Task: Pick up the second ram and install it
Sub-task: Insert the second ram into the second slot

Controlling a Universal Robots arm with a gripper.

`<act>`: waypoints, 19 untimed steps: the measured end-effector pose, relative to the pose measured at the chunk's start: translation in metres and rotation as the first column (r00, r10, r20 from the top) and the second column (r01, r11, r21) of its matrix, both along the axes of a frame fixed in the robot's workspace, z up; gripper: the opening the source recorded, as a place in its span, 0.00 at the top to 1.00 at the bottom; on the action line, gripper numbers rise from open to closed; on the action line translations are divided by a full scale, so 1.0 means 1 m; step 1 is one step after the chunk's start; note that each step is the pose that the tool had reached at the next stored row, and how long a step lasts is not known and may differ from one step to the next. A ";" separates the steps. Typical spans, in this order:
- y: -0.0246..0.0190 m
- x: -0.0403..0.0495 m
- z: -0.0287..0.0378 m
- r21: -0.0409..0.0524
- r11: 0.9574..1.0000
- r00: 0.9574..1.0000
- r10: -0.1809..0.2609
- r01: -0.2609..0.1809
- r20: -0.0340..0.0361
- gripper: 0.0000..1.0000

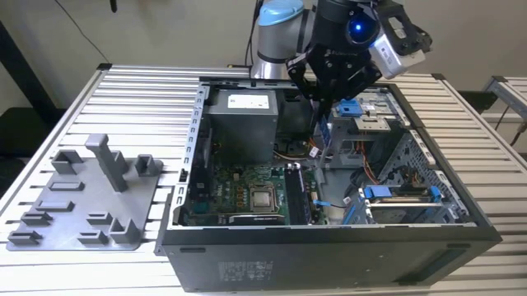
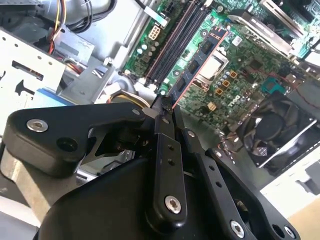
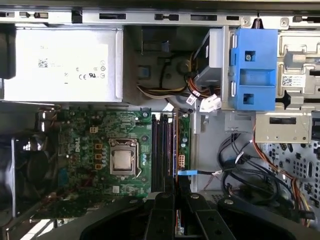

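gripper [image 2: 167, 105] pinching second ram [image 2: 201, 59]; board juts out from it, hanging above the memory slots [image 3: 162, 145], long axis looks roughly parallel to them.

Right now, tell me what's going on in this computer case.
The robot arm's black tool is shut on the long, flat dark blue memory board, holding it on edge over the open black computer case, above the green motherboard near its long black memory slots. The board is not yet seated in a slot.
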State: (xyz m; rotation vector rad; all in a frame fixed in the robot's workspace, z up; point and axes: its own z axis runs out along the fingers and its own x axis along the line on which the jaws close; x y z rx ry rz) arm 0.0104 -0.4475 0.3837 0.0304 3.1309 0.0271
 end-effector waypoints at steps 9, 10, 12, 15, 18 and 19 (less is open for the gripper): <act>0.0000 0.0000 -0.0056 0.000 1.000 1.000 -0.024 0.024 0.000 0.86; 0.0000 0.0000 -0.0065 0.000 1.000 1.000 -0.024 0.024 0.000 0.86; 0.0000 0.0000 -0.0082 0.000 1.000 1.000 -0.024 0.024 -0.001 0.86; 0.0000 0.0001 -0.0108 0.000 1.000 1.000 -0.024 0.024 -0.002 0.86; 0.0000 0.0002 -0.0129 0.000 1.000 1.000 -0.024 0.024 -0.003 0.86; 0.0000 0.0002 -0.0131 0.000 1.000 1.000 -0.024 0.024 -0.003 0.86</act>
